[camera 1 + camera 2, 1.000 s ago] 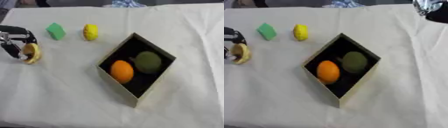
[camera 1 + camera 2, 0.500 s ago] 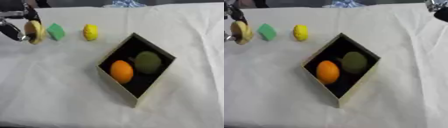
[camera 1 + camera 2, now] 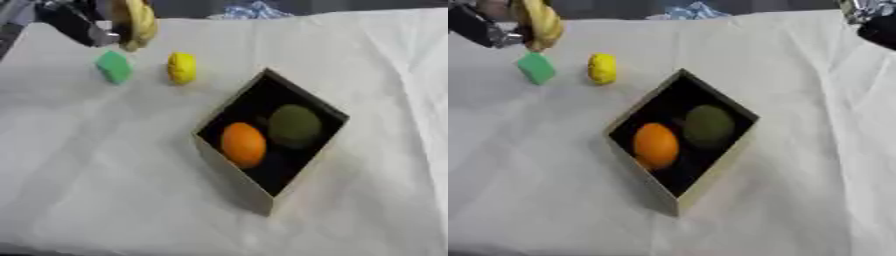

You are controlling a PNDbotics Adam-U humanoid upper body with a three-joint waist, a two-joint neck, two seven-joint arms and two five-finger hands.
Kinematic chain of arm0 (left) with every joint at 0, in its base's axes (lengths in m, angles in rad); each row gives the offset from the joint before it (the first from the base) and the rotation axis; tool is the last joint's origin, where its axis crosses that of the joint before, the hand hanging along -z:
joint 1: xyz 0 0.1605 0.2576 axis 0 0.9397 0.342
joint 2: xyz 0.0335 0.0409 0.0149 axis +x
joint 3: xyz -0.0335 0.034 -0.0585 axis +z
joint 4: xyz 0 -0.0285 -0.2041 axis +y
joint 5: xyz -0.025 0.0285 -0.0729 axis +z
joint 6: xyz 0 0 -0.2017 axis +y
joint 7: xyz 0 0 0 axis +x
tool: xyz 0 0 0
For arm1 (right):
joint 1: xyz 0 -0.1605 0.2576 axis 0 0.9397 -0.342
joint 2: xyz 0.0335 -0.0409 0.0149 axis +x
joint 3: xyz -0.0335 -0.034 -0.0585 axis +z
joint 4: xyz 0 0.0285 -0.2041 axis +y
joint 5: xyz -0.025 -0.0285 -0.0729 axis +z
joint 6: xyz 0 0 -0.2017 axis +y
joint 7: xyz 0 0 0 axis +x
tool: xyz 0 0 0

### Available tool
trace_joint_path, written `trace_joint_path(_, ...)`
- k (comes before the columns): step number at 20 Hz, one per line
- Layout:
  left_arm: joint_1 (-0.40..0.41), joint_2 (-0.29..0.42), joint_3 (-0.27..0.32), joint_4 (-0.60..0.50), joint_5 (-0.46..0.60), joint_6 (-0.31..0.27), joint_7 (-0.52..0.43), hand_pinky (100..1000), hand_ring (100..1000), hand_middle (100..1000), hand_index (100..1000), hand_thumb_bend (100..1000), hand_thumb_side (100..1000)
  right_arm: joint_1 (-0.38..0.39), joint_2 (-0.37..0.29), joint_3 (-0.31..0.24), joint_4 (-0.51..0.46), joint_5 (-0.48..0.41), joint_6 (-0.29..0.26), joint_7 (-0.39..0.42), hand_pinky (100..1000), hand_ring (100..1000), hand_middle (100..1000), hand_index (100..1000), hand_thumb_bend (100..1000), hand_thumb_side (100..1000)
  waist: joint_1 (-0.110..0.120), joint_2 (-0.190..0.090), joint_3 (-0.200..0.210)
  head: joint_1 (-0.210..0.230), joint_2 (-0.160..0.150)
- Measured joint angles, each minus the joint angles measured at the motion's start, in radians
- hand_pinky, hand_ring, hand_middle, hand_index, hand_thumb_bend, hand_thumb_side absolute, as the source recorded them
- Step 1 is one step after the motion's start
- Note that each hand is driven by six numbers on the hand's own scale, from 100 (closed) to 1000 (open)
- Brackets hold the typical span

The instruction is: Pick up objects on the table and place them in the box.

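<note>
two items already lie inside the box [image 3: 229, 167]: an orange fruit [image 3: 242, 144] toward its near-left side and a dull green fruit [image 3: 294, 125] just beside it, toward the far-right side. judged progress: roughly halfway.

a third item, a round pale-yellow one, is off the counter [image 3: 105, 165], held in the left hand [image 3: 83, 25] well to the far left of the box. fingers look curled round it, though blur hides the exact contact. its lower edge hangs down above the green block [image 3: 114, 67].

left on the counter: the green block and a small yellow item [image 3: 182, 67], both far-left of the box, near each other but apart.

right hand [image 3: 872, 20] shows only as a dark shape at the corner far-right of the box; cannot tell how its fingers stand.

likely next: carry the round item toward the box and lay it in the free space.
</note>
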Motion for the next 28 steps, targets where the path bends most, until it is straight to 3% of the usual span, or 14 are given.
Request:
trace_joint_path(7, -0.052, -0.256, -0.057, 0.098, -0.090, 0.018, -0.005, 727, 621, 548, 689, 148, 157, 0.003, 0.016, -0.004, -0.005, 0.000, 0.005, -0.001, 918, 915, 685, 772, 100, 417, -0.004, 0.000, 0.002, 0.000, 0.000)
trace_joint_path(12, -0.050, -0.360, -0.069, 0.203, -0.185, -0.012, -0.017, 729, 632, 558, 696, 165, 179, -0.001, 0.026, -0.004, -0.006, 0.000, 0.007, 0.001, 919, 915, 684, 770, 100, 424, -0.005, 0.006, -0.002, 0.002, 0.002)
trace_joint_path(17, -0.033, -0.411, -0.073, 0.298, -0.259, -0.053, -0.004, 739, 643, 571, 709, 182, 211, -0.002, 0.032, -0.003, -0.011, -0.002, 0.008, 0.002, 919, 915, 684, 769, 100, 425, -0.005, 0.011, -0.004, 0.005, 0.007)
trace_joint_path(21, -0.022, -0.427, -0.075, 0.326, -0.277, -0.081, -0.006, 816, 774, 748, 854, 318, 381, -0.002, 0.040, -0.004, -0.013, -0.005, 0.008, 0.002, 919, 914, 684, 768, 100, 422, -0.006, 0.013, -0.004, 0.009, 0.010)
trace_joint_path(22, -0.020, -0.428, -0.076, 0.328, -0.277, -0.089, -0.011, 859, 823, 813, 909, 392, 474, -0.002, 0.041, -0.004, -0.013, -0.006, 0.008, 0.002, 919, 914, 684, 768, 100, 423, -0.006, 0.013, -0.004, 0.009, 0.010)
trace_joint_path(24, -0.016, -0.429, -0.079, 0.330, -0.277, -0.102, -0.023, 874, 845, 841, 941, 455, 527, -0.002, 0.042, -0.004, -0.015, -0.007, 0.008, 0.001, 919, 914, 684, 767, 100, 425, -0.006, 0.013, -0.004, 0.010, 0.010)
trace_joint_path(26, -0.016, -0.429, -0.078, 0.325, -0.276, -0.108, -0.029, 876, 847, 843, 948, 490, 537, -0.002, 0.043, -0.004, -0.017, -0.007, 0.009, 0.001, 919, 914, 684, 767, 100, 425, -0.007, 0.013, -0.004, 0.010, 0.010)
trace_joint_path(28, -0.015, -0.429, -0.073, 0.311, -0.274, -0.108, -0.029, 870, 840, 833, 940, 465, 511, -0.001, 0.047, -0.004, -0.017, -0.007, 0.010, 0.001, 919, 914, 684, 766, 100, 425, -0.008, 0.013, -0.004, 0.010, 0.010)
